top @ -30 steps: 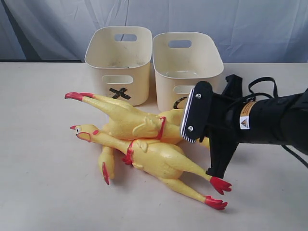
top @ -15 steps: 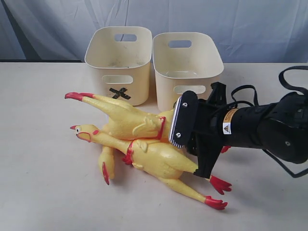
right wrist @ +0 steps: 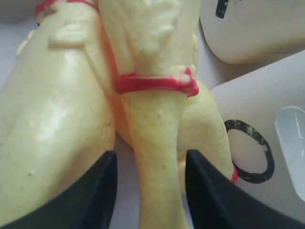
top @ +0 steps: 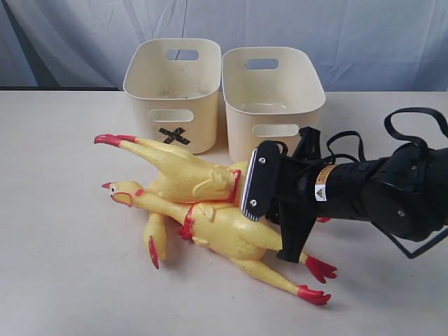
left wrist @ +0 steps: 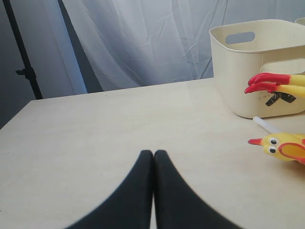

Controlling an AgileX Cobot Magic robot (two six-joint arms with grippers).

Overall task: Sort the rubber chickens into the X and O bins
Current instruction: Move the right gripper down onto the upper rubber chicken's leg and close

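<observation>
Pale table (top: 70, 280), grey-blue curtain (top: 350, 35), black stand (left wrist: 22, 47)

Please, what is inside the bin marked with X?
Inside the X bin, only bare cream walls and the far handle slot show. Its floor is covered by the front wall, so something low could lie there unseen.

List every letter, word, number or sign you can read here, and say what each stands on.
"X": black, on the front of the left bin.
"O": black, on the right bin, seen from the right wrist.
Sticker on the right arm: warning triangle; its print is too small to read.
</observation>
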